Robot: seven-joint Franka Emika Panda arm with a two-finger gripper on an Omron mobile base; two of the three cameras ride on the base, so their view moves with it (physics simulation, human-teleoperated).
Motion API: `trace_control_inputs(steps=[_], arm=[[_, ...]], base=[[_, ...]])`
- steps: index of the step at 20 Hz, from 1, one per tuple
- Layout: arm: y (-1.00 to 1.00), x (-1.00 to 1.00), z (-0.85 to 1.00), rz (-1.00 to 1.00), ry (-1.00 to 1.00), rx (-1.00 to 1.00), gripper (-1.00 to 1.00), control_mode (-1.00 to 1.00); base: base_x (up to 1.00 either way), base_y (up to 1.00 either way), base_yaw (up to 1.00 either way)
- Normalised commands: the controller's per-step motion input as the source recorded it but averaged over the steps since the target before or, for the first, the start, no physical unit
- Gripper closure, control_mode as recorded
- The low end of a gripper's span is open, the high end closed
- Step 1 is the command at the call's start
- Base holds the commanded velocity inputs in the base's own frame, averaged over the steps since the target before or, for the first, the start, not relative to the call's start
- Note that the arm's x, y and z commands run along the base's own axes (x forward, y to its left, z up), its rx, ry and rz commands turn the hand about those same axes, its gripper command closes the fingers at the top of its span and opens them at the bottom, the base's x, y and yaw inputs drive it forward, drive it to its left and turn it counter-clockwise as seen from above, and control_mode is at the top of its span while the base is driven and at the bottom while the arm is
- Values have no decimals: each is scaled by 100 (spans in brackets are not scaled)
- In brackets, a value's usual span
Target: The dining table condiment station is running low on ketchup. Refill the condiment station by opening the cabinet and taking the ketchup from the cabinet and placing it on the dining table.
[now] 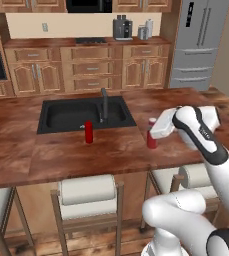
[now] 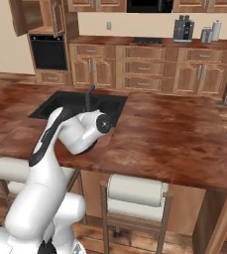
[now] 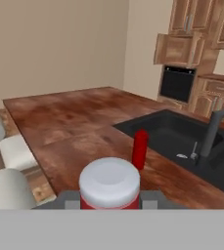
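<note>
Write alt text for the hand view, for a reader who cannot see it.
The gripper is shut on the ketchup, whose white cap sits close to the camera, above the dark wood dining table. Beyond it an all-red bottle stands near the black sink and faucet.

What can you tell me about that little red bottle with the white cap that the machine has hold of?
The ketchup is a small red bottle with a broad, round white cap, plastic by the look of it. It stands upright, held between the gripper's two dark fingers, one on each side just under the cap. In the left base view its red base is at the dining table's reddish-brown wood top, right of the black sink; whether it rests on the wood or hangs just above it I cannot tell. Nothing else touches it.
</note>
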Motion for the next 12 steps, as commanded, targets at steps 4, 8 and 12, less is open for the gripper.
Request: trace_control_inputs(steps=[4, 8, 12], arm=[[1, 48, -47, 1, 0, 0, 100, -100], [0, 43, -46, 1, 0, 0, 100, -100], [0, 41, -39, 3, 3, 0, 100, -100]], base=[[0, 0, 0], [0, 0, 0], [0, 0, 0]])
